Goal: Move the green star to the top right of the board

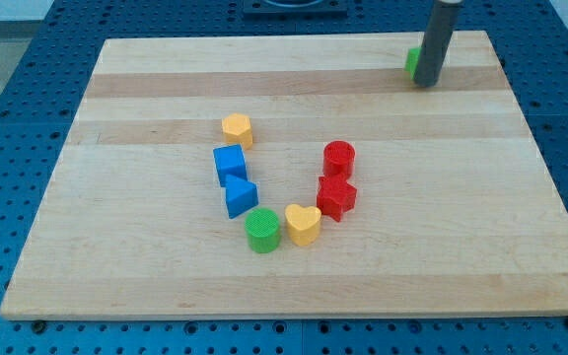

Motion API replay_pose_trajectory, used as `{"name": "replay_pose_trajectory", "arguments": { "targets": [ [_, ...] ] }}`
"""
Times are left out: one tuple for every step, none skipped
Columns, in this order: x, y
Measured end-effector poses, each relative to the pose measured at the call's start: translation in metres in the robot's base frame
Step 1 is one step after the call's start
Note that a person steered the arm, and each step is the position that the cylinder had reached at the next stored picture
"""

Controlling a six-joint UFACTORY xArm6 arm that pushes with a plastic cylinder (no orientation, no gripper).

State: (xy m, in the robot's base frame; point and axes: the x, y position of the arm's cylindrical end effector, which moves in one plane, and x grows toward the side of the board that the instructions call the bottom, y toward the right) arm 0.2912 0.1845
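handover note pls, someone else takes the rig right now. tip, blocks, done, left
My tip is down on the board near its top right corner, right beside the green star, which is mostly hidden behind the rod.

Star is already in the top right area; task looks essentially done. Shape barely visible, so confirm it.

Other blocks sit untouched in a U at board centre.

Left: check placement, then pull the tip clear without nudging the star.

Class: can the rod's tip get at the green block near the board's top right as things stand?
Probably yes: my tip already sits right beside the green block, which peeks out on the rod's left, and nothing stands between them.
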Motion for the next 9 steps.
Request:
{"name": "replay_pose_trajectory", "arguments": {
  "targets": [
    [0.000, -0.002],
    [0.009, -0.047],
    [0.010, -0.056],
    [-0.041, -0.050],
    [-0.044, -0.048],
    [-0.044, -0.027],
    [-0.042, -0.007],
    [-0.010, -0.073],
    [0.033, -0.138]
  ]
}}
